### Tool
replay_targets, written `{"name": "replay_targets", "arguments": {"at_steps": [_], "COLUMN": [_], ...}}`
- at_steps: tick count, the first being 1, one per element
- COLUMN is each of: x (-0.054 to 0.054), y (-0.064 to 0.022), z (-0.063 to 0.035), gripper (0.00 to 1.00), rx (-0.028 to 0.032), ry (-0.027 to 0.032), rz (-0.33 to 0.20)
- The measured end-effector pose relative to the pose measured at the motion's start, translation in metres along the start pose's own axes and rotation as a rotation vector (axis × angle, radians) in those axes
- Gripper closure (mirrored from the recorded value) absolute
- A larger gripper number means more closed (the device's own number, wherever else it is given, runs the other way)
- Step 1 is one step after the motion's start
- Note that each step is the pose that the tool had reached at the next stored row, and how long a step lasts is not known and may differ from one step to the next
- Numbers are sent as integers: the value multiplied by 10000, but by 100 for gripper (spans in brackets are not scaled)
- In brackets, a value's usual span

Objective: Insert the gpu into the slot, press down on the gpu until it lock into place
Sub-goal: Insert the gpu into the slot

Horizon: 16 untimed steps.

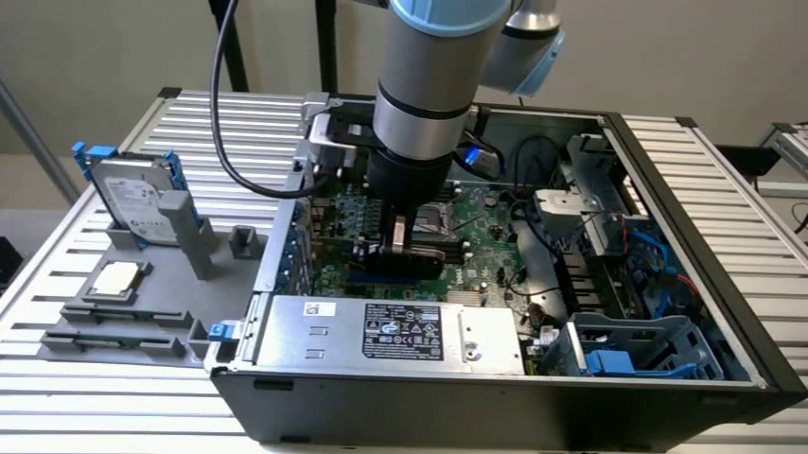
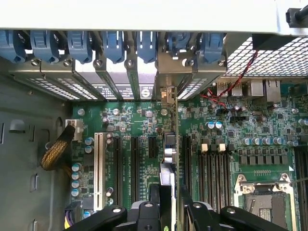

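End effector [image 2: 169,212] clamped on gpu [image 2: 169,153], thin black card edge-on, standing upright over green motherboard [image 2: 139,120]

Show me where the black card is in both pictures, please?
Exterior view: the gpu is the black card under the end effector, in the middle of the case, just above the grey power-supply box in the picture.
Wrist view: the gpu is seen edge-on, a thin strip gripped by the end effector and running toward the case's slotted wall.
Shared landmark: the metal-framed processor socket beside the card.
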<state>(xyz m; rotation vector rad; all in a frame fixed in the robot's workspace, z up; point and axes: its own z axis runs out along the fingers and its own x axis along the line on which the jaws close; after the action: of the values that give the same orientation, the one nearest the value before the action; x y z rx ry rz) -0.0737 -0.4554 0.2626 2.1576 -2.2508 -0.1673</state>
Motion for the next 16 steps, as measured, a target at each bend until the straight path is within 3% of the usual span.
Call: {"name": "replay_targets", "arguments": {"at_steps": [11, 16], "x": [3, 1], "y": [-4, -14], "z": [40, 31], "gripper": [73, 73], "rx": [-3, -64], "ry": [6, -4], "rz": [2, 3]}}
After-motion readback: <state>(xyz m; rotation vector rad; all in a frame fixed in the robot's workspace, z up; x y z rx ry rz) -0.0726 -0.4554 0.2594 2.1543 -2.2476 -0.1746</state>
